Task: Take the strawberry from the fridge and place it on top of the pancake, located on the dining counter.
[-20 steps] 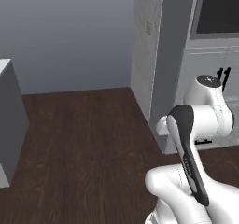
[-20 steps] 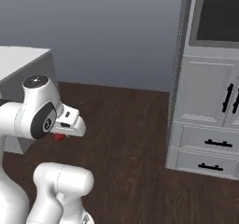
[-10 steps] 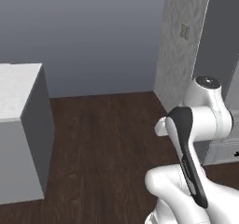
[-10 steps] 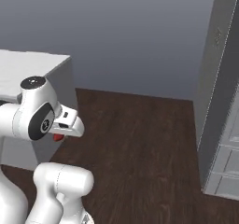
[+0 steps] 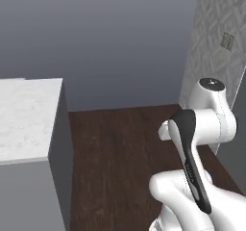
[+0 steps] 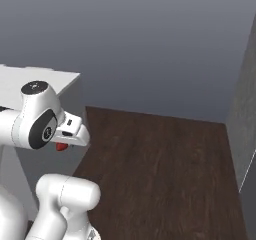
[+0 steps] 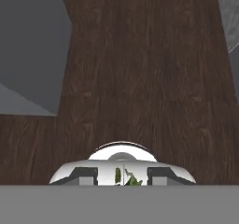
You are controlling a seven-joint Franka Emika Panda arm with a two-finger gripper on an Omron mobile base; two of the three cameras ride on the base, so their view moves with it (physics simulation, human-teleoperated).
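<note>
From the base cameras I looked out over a dark wood-plank floor (image 5: 120, 153) that ran back to a plain blue-grey wall (image 5: 96, 37). On the left stood the dining counter (image 5: 24, 114), its white, faintly veined top ending in a square corner above a flat grey side panel; in the right base view the same slab showed as a pale wedge behind the arm. To the right rose a pale patterned wall panel (image 5: 216, 42) carrying a small switch plate (image 5: 227, 40), with a dark grey upright surface just beyond it at the frame edge.

The arm was folded in close over its own base. In the right base view the gripper (image 6: 64, 143) hung under the wrist with the strawberry (image 6: 61, 146) showing as a small red lump pinched between its jaws, held well above the floor and just off the counter's corner. In the hand view I saw only a scrap of green between the fingertips (image 7: 158, 174), probably the fruit's leafy cap. Below it the floor boards ran lengthwise, with the counter's grey side at upper left.
</note>
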